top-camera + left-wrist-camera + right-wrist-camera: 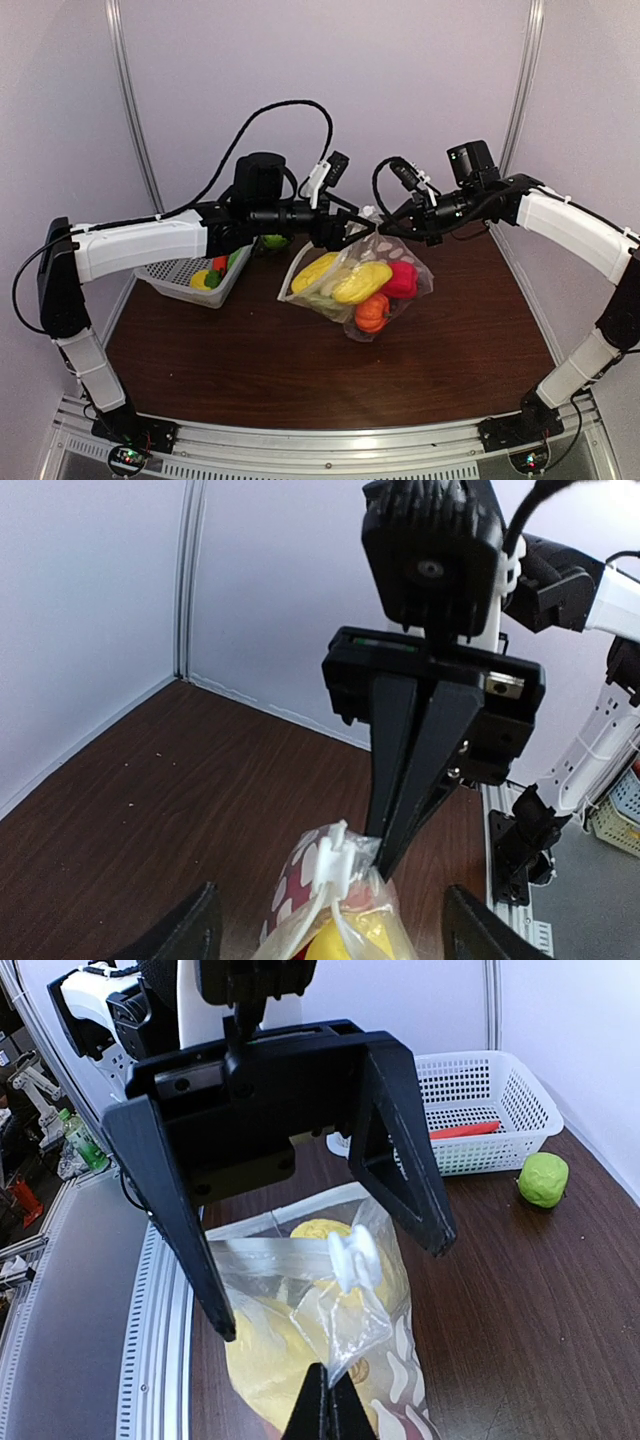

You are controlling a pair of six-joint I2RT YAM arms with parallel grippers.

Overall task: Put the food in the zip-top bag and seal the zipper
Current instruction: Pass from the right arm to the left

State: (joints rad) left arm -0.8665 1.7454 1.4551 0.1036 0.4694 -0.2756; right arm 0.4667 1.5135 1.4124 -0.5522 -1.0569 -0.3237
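Where the dark wooden surface (pixel 250 370) reaches its far left corner, a white basket (pixel 165 272) is seen with a few pieces of food (pixel 203 280) lying in it (yellow, red and green). One round green piece (pixel 272 241) is set on the surface near the basket. Towards the middle, the left pincer (pixel 336 1290) is closing, its fingers (pixel 172 1210) still spread wide on either side of the bag's mouth without touching it. The bag (pixel 350 305) is lifted at its top while its lower part hangs above the surface, and yellow, red and orange pieces are contained in it. The zipper (pixel 270 1252) is bunched beside a white slider (pixel 355 1257); whether it is sealed cannot be told. On the right, the right pincer (pixel 383 858) is clenched on the bag's top edge.
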